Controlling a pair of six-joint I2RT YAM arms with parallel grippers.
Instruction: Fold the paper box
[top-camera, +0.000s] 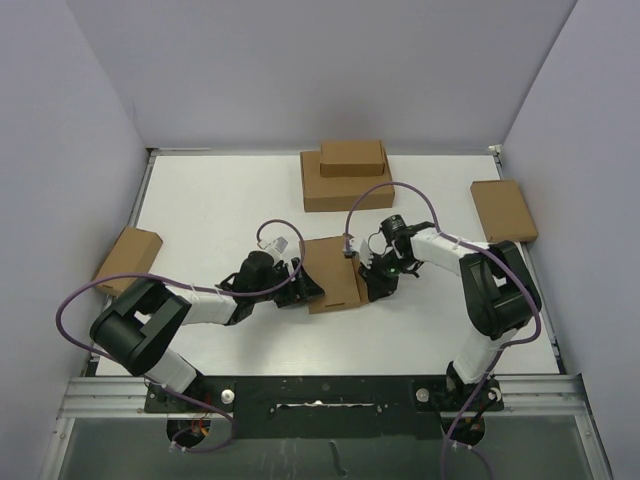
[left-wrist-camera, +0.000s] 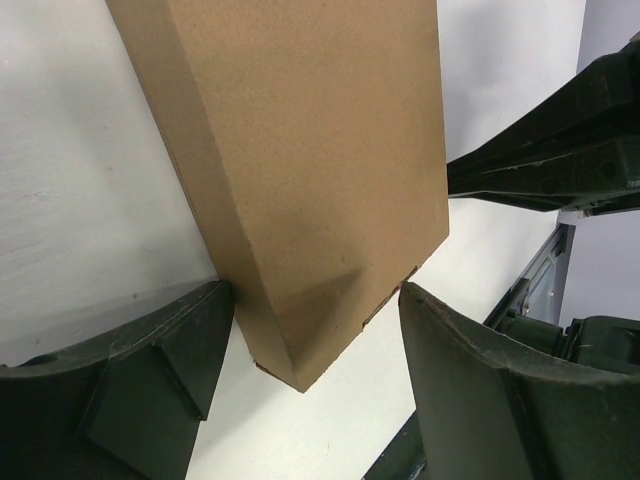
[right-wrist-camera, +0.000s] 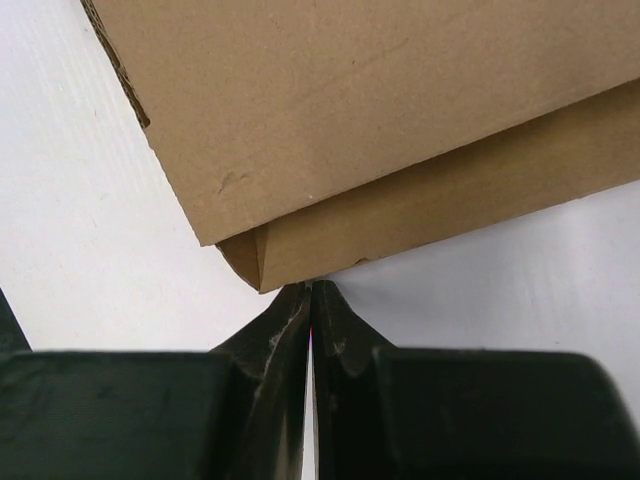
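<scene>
Top external view: where is the paper box (top-camera: 333, 272) sitting? — Ana

Middle of the table (top-camera: 220, 210), lying flat, with an arm at each side of it. — Ben

And the grippers? — Ana

The left gripper (left-wrist-camera: 312, 300) is partly closed on a corner on the box's left side. One finger is against the side wall and the other is against the end edge, so it grips the corner. The right gripper (right-wrist-camera: 309, 290) is fully closed on nothing. Its joined tips are at a lower corner on the right side, touching or just beside it; I can't tell which. — Ben

How will it handle? — Ana

I'd judge it light. It's thin corrugated card, stiff across the panels and weak at the creases, and likely to slide on the smooth white top if pushed from one side alone. A hard pinch would dent it. — Ben

So where to take hold? — Ana

On a side wall or flap edge close to a crease, with the opposite side braced, not on the broad top panel. — Ben
</scene>
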